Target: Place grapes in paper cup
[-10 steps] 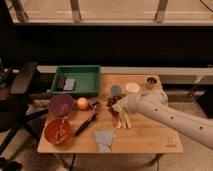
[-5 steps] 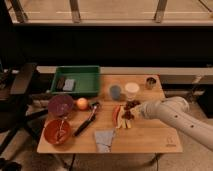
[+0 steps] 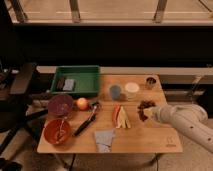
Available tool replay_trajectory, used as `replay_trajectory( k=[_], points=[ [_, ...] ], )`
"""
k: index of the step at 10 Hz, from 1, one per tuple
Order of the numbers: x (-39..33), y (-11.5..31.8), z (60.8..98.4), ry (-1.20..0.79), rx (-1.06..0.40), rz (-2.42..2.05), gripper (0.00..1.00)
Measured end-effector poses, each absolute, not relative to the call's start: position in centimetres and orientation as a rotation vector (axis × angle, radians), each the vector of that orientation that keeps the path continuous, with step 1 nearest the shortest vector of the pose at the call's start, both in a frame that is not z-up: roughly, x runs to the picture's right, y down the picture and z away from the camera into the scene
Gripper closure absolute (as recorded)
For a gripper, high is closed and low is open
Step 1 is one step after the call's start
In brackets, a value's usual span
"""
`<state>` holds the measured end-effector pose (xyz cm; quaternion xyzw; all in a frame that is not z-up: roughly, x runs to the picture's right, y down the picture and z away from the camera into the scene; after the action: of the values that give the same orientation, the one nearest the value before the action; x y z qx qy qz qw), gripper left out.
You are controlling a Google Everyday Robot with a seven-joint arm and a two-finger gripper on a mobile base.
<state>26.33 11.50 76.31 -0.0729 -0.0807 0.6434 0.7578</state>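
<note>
The grapes (image 3: 146, 105) are a small dark red cluster held in my gripper above the wooden table (image 3: 150, 140), right of centre. The paper cup (image 3: 132, 90) is short and cream-white and stands upright a little behind and left of the grapes. My gripper (image 3: 144, 114) is at the end of the pale arm that comes in from the right. It sits well above the table, at the right edge of the grapes. Part of the cluster is hidden by the gripper.
A blue-grey cup (image 3: 115, 92) stands left of the paper cup, and a small dark metal cup (image 3: 150, 82) behind right. Yellow-red strips (image 3: 120, 116), a blue cloth (image 3: 104, 140), a black utensil (image 3: 86, 120), an orange (image 3: 82, 103), a purple bowl (image 3: 61, 104), a red bowl (image 3: 57, 131) and a green tray (image 3: 77, 81) lie to the left.
The arm has drawn back to the right, from over the table's middle, carrying the grapes along. The cups and the other objects on the table have not moved.
</note>
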Motion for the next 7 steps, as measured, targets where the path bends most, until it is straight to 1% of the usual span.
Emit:
replay_trajectory(
  k=[7],
  points=[
    [27.68,10.58,76.01,-0.142,-0.117,1.435,1.0]
  ],
)
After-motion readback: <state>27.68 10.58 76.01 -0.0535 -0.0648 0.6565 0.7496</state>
